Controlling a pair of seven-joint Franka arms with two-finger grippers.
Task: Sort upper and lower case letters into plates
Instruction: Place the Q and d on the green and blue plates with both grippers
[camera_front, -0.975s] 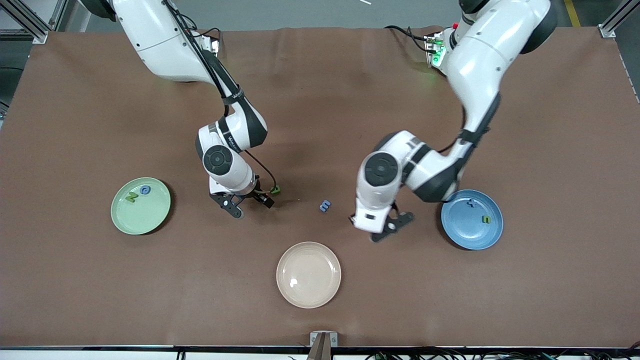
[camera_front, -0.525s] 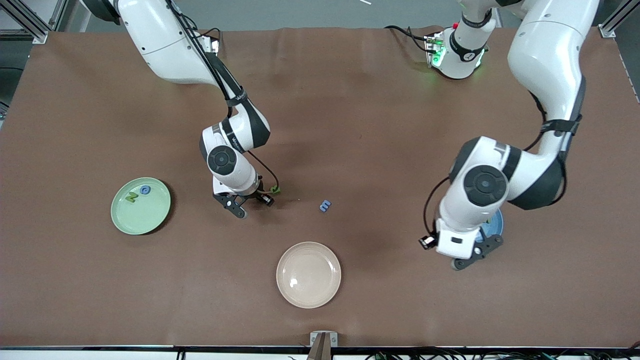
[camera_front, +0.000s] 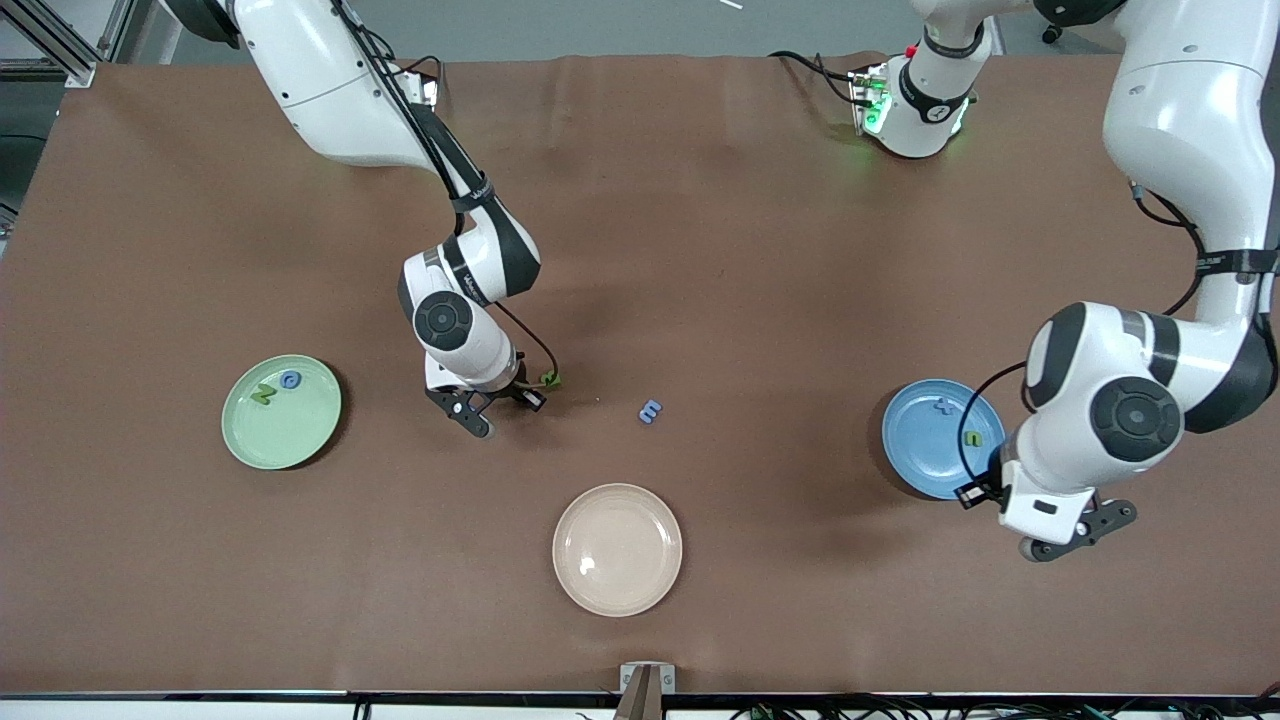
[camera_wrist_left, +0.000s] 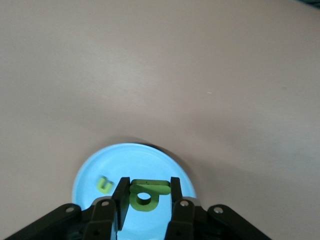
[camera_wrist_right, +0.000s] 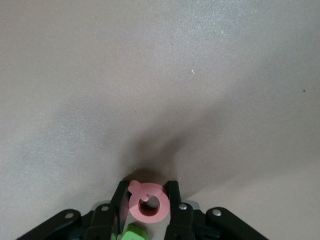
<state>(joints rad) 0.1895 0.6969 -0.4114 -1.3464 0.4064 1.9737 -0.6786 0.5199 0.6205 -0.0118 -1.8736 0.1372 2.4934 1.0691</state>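
While my left gripper hangs clamped on green letter over blue plate rim at left arm's end, my right gripper sits low at table, closed on pink letter. Light green plate lies toward right arm's end; right arm nearer it.

Green letter N and blue letter, perhaps Q, lying in the light green plate, blue letter E on the desk, small letters in the blue plate unreadable
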